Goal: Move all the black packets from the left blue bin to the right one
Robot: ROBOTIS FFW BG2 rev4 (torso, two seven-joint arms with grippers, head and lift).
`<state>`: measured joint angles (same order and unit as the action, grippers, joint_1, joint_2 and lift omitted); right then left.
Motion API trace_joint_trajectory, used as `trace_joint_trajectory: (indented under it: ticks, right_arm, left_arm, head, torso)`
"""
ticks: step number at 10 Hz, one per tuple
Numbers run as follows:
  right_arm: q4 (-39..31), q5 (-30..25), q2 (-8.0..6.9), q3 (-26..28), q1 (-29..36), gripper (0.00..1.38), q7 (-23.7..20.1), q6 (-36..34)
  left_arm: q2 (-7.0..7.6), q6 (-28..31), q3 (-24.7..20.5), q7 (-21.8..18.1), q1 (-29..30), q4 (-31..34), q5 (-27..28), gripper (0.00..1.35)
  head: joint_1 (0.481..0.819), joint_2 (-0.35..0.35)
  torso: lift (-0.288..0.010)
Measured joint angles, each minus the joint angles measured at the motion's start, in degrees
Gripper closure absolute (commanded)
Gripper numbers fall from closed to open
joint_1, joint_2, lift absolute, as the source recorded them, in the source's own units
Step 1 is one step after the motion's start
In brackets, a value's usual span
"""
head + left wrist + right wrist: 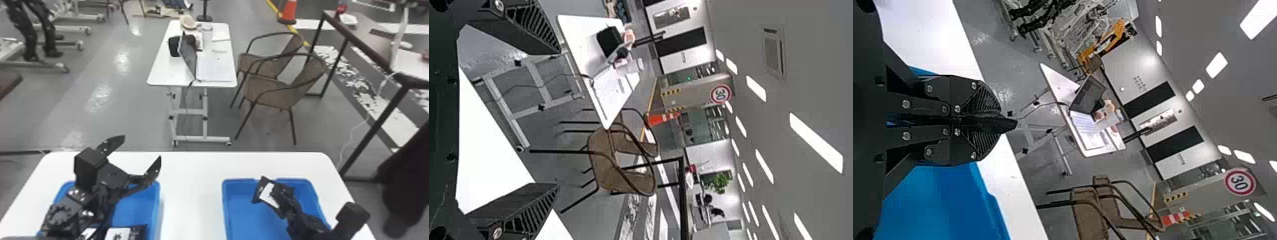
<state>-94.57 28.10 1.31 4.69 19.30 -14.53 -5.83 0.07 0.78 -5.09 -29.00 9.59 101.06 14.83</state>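
My left gripper [141,150] is above the left blue bin [156,204], its fingers spread wide with nothing between them. In the left wrist view the left gripper [559,119] also stands open. Black packets with white labels lie in the near part of that bin, one at its bottom edge in the head view, a black packet [138,231], partly behind the left arm. Over the right blue bin [236,204], my right gripper [281,195] is shut on a black packet [260,191] with a white label. The right wrist view shows the right gripper [980,120] pinching the thin packet [1007,124] edge-on.
Both bins stand on a white table [191,178], with a strip of tabletop between them. Beyond its far edge are another white table [159,71] with a laptop, brown chairs [268,92] and a dark-framed table [354,35] on the right.
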Motion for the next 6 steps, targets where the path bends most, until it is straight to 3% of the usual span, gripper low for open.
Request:
trace_joint_trajectory:
  ticks: [2, 5, 6]
  right_arm:
    - [3.0, 0.3, 0.41, 0.1, -1.1, 1.28, -0.2, -2.4]
    - [6.2, 1.9, 0.45, 0.6, -0.9, 1.25, -0.2, -5.1]
    - [6.7, 2.4, 0.45, 0.6, -0.8, 1.04, -0.3, -5.3]
  left_arm:
    - [-0.05, 0.7, -0.8, 0.0, 1.4, 1.2, -2.4, 0.09]
    - [0.36, 1.2, -0.7, 0.1, 2.4, 2.2, -5.8, 0.11]
    - [0.37, 1.2, -0.8, 0.1, 2.6, 2.6, -5.9, 0.10]
  head:
    - [0.695, -0.036]
    - [0.695, -0.036]
    - [0.695, -0.035]
  torso:
    - [0.000]
    - [0.000]
    - [0.000]
